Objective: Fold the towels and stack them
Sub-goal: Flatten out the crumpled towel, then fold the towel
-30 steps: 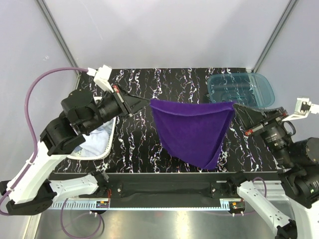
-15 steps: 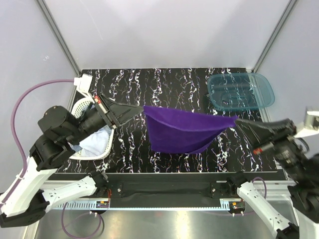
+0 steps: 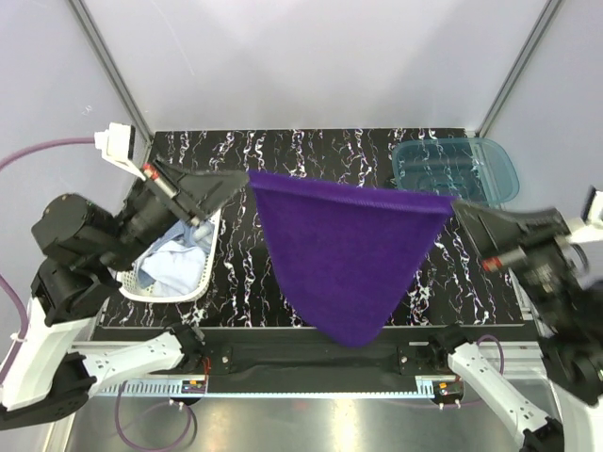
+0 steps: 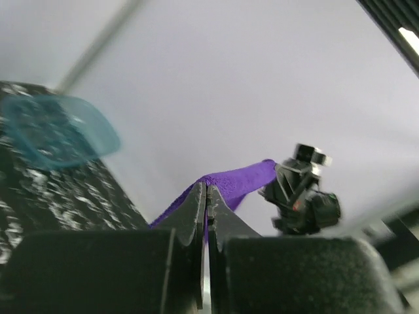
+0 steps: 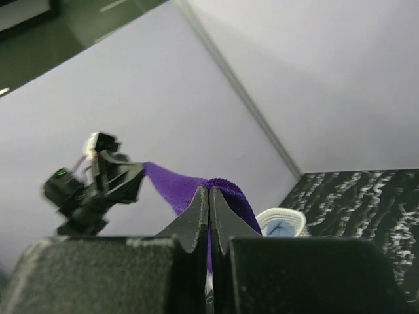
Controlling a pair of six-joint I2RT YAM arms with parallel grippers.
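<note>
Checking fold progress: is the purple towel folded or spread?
Spread: the purple towel hangs between left gripper and right gripper, pinched at its top corners.

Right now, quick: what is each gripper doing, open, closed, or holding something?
Left gripper: closed, pinching one top corner of the purple towel.
Right gripper: closed, pinching the other top corner of the purple towel.

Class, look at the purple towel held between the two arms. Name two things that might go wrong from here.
1. The left pincer and right pincer each pinch only a top corner of the purple towel; a slip would likely drop it.
2. Its hanging tip appears over the near edge of the table, so lowering it now may leave it creased or partly off.
</note>
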